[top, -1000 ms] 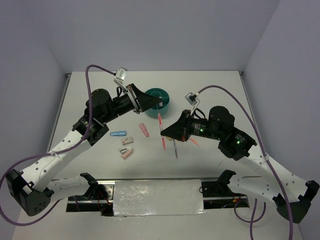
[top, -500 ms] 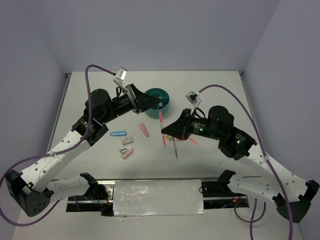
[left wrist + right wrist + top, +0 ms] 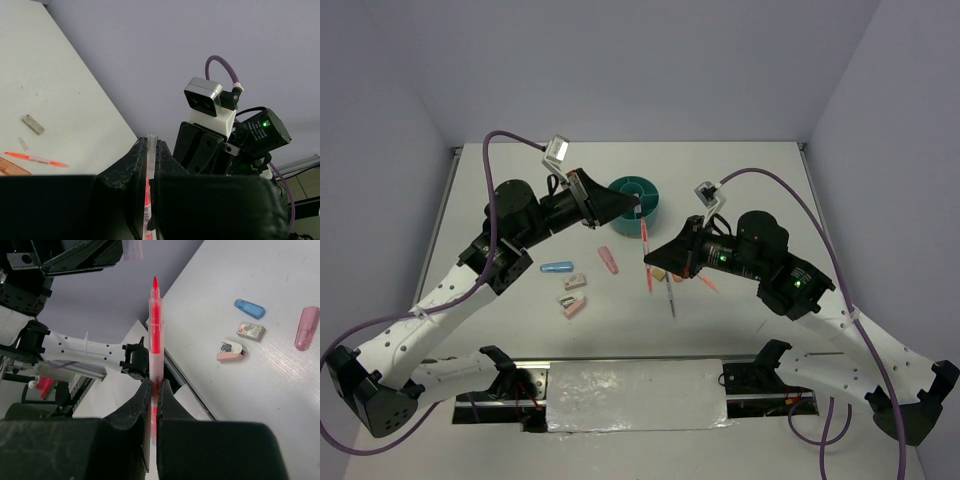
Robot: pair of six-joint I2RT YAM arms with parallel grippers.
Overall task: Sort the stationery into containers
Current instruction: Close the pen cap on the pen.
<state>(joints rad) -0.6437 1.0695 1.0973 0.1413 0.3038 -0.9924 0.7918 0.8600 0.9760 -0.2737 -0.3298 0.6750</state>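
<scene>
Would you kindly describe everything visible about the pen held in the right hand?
The pen is slim, with a translucent whitish plastic-looking barrel, a red core, dark lettering and a bare red pointed tip. The right hand is shut on its lower barrel, so it juts straight past the fingers, apparently clear of the table, touching nothing else.

Robotics lab test cell, staged for a tabletop trial.

A bare white table [image 3: 760, 180] is boxed in by plain pale walls [image 3: 620, 70] at 9, 12 and 3 o'clock. Two white-and-black robot arms, the left arm [image 3: 450, 290] and the right arm [image 3: 840, 320], stand at 6 o'clock beside a silvery plate [image 3: 635, 395]. A purple cable [image 3: 220, 58] feeds a wrist camera [image 3: 204, 97]. The only props are a teal tub [image 3: 642, 192] and small stationery pieces [image 3: 608, 260].
</scene>
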